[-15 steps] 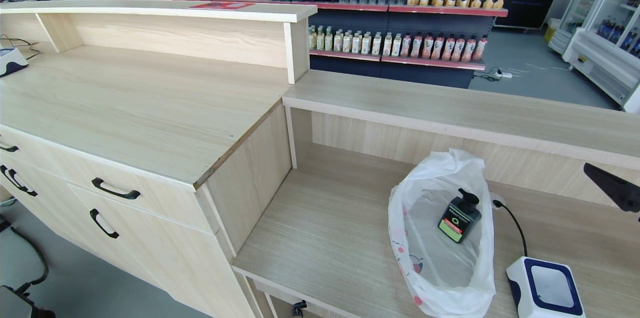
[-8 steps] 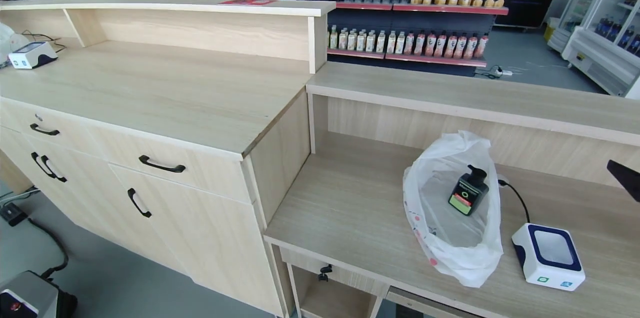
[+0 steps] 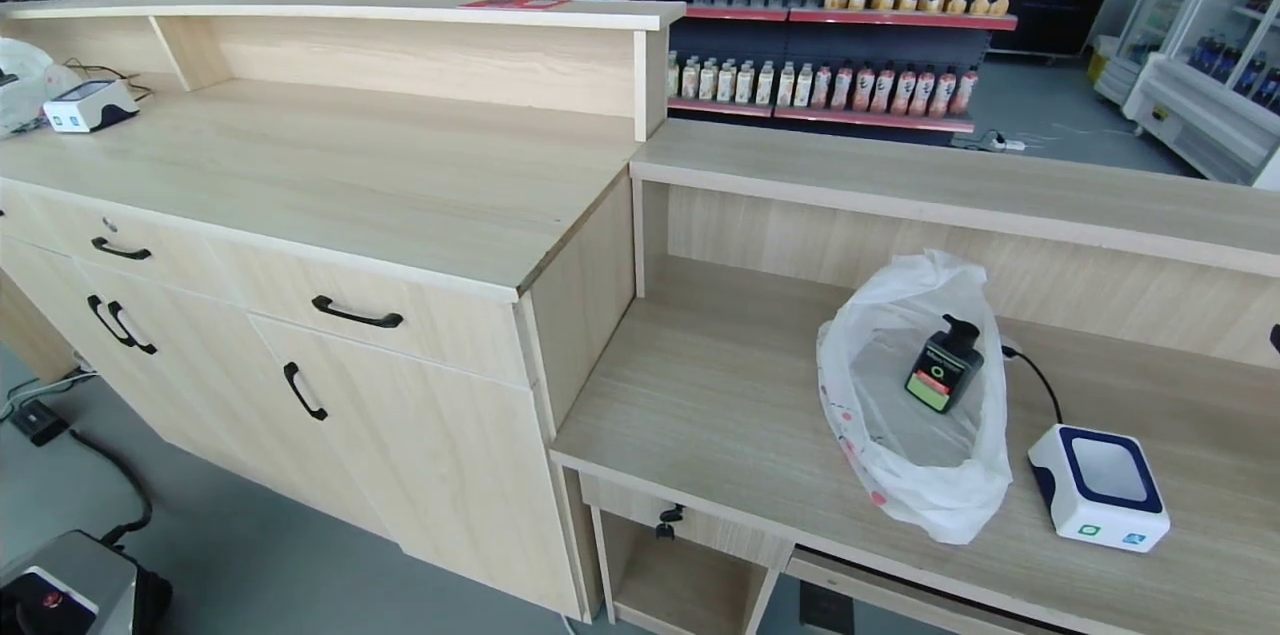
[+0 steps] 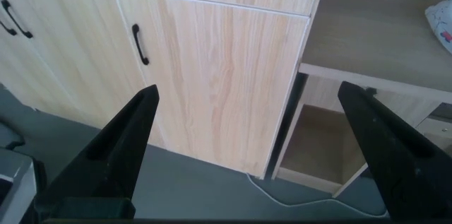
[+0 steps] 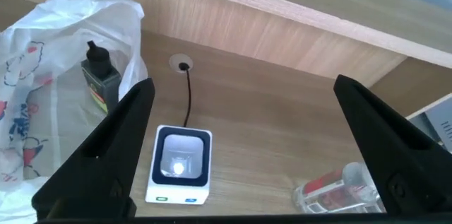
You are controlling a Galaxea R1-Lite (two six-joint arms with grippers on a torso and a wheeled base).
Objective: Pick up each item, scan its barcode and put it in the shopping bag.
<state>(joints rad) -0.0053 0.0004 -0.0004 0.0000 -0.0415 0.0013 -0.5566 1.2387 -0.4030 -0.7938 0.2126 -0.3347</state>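
On the lower desk, what do we log? (A)

Shopping bag [image 3: 900, 500], white plastic, lying with its mouth open. Inside: one dark pump bottle [image 3: 943, 370] with a green and red label, standing upright. (B)

Scanner? (A)

White and blue barcode scanner [image 3: 1098, 485] just beside the bag, on the robot's right, window up. Its black cable [image 3: 1040, 385] runs to a hole at the back of the desk. In the right wrist view the window [image 5: 176, 164] glows pale. (B)

Any other item? (A)

A clear bottle with a red band [image 5: 337, 185] on its side on the desk, well apart from the scanner, on the side away from the bag. (B)

Right gripper? (A)

Right gripper [image 5: 244, 86]: fingers spread wide, nothing between them, above the desk over the scanner. (B)

Left gripper? (A)

Left gripper [image 4: 247, 93]: fingers also spread wide, holding nothing. It is held above desk height before the cabinet door [image 4: 212, 75], over grey floor, near the open compartment under the desk. (B)

Surroundings? (A)

Taller counter [image 3: 330, 175] on the robot's left with a second scanner [image 3: 90, 103] at its far end; drink shelves [image 3: 800, 15] behind. (B)
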